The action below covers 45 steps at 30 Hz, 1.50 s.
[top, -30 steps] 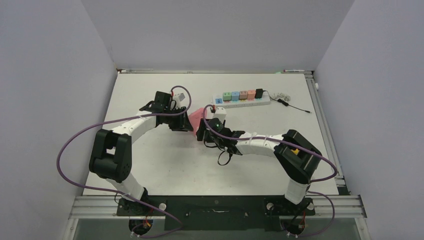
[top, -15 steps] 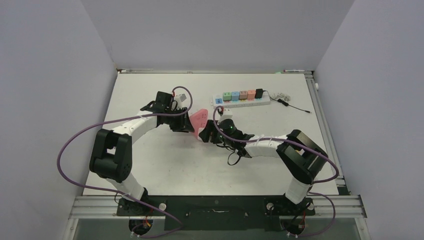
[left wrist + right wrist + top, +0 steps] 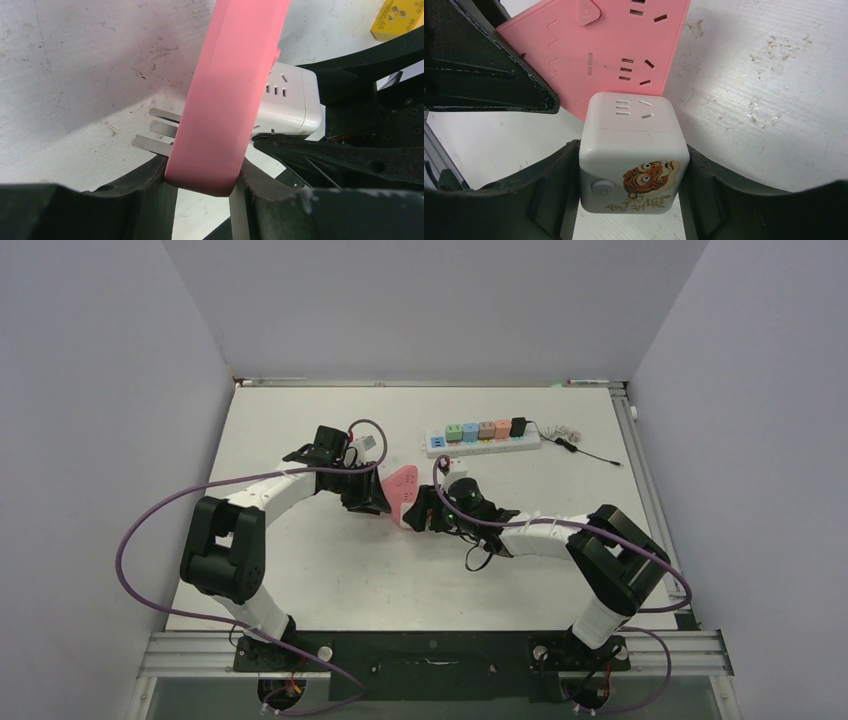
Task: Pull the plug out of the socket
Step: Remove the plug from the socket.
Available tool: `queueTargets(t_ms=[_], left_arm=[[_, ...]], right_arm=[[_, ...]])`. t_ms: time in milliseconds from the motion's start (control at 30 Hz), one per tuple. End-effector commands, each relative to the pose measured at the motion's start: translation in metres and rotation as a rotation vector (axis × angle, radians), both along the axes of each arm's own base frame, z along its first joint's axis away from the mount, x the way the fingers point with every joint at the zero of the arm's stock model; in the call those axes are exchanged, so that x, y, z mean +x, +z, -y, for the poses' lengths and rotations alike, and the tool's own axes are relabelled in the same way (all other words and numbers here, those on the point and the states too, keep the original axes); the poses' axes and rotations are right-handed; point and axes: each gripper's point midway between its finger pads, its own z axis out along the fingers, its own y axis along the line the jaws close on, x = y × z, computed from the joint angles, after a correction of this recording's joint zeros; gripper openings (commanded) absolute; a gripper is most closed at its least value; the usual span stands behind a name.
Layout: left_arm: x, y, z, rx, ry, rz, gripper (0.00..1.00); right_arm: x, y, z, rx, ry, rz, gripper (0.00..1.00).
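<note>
A flat pink socket (image 3: 403, 492) is held on edge just above the table, left of centre. My left gripper (image 3: 385, 498) is shut on its thin rim (image 3: 215, 165), and three metal pins (image 3: 155, 131) stick out of its back face. A white cube plug (image 3: 634, 150) with a tiger picture rests against the socket's front face (image 3: 624, 55). My right gripper (image 3: 633, 165) is shut on that cube's two sides. In the left wrist view the cube (image 3: 287, 100) touches the pink body with no gap showing. The cube's own pins are hidden.
A white power strip (image 3: 483, 436) carrying several coloured plugs lies at the back of the table, and a thin black cable (image 3: 585, 448) trails to its right. Purple cables loop off both arms. Grey walls close in the table on three sides.
The pink socket has moved slightly toward the near side, showing more of its face. My right gripper followed it with the cube, and the right elbow swung outward to the right.
</note>
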Motion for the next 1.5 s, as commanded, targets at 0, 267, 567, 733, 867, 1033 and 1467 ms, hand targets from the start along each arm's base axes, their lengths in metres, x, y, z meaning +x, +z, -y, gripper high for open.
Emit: queueTargets(t_ms=[0,267,567,733,867,1033,1467], left_arm=[[0.038,0.01,-0.008,0.05,0.037,0.151,0.0],[0.037,0.006,-0.008,0.05,0.039,0.139,0.0],[0.034,0.005,-0.003,0.045,0.031,0.139,0.0],[0.03,0.005,0.001,0.048,0.018,0.139,0.0],[0.029,0.004,0.003,0.049,0.011,0.139,0.0],[0.031,0.005,0.003,0.047,0.01,0.136,0.0],[0.038,0.007,-0.008,0.061,0.038,0.146,0.0]], right_arm=[[-0.01,0.051,-0.028,0.075,0.125,0.084,0.05],[0.008,0.033,-0.02,-0.105,-0.063,-0.005,0.05],[0.025,0.014,0.002,-0.27,-0.309,-0.089,0.05],[0.031,0.008,0.001,-0.28,-0.388,-0.12,0.05],[0.036,0.011,-0.002,-0.249,-0.424,-0.12,0.05],[0.034,0.016,-0.01,-0.195,-0.375,-0.099,0.05],[0.001,0.046,-0.027,-0.077,-0.032,0.07,0.05]])
